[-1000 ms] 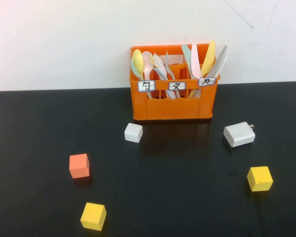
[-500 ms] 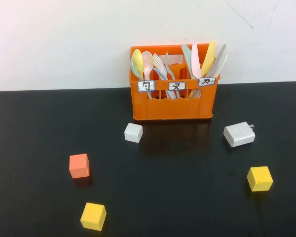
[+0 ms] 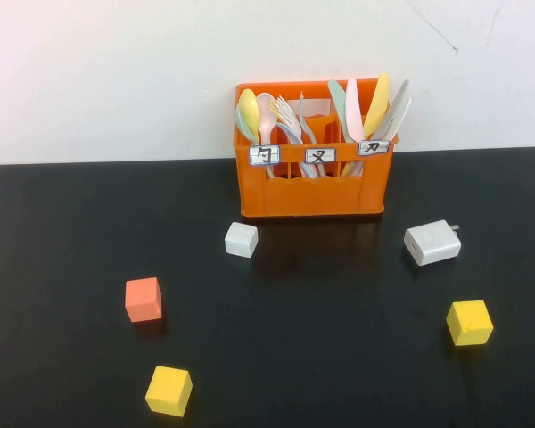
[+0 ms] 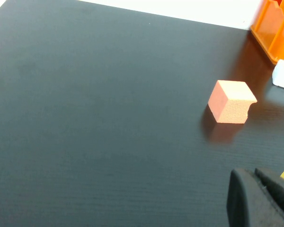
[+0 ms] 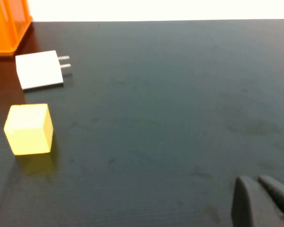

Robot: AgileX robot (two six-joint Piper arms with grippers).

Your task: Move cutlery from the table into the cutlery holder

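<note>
The cutlery holder [image 3: 312,152] stands at the table's [image 3: 339,357] far edge, with the grey knife [image 3: 394,111] in its right compartment and the mint spoon [image 3: 243,122] in its left. In front of it lie a white cube [image 3: 241,239], white charger [image 3: 432,242], orange cube [image 3: 144,299] and two yellow cubes [image 3: 168,390] [image 3: 469,322]. Only the wrist views show the left gripper [image 4: 261,197] and right gripper [image 5: 261,199], both clenched and empty, low over the table.

We held our left hand [image 4: 262,196] closed low above the bench's left side, and our right hand [image 5: 260,201] closed low above its right side.
</note>
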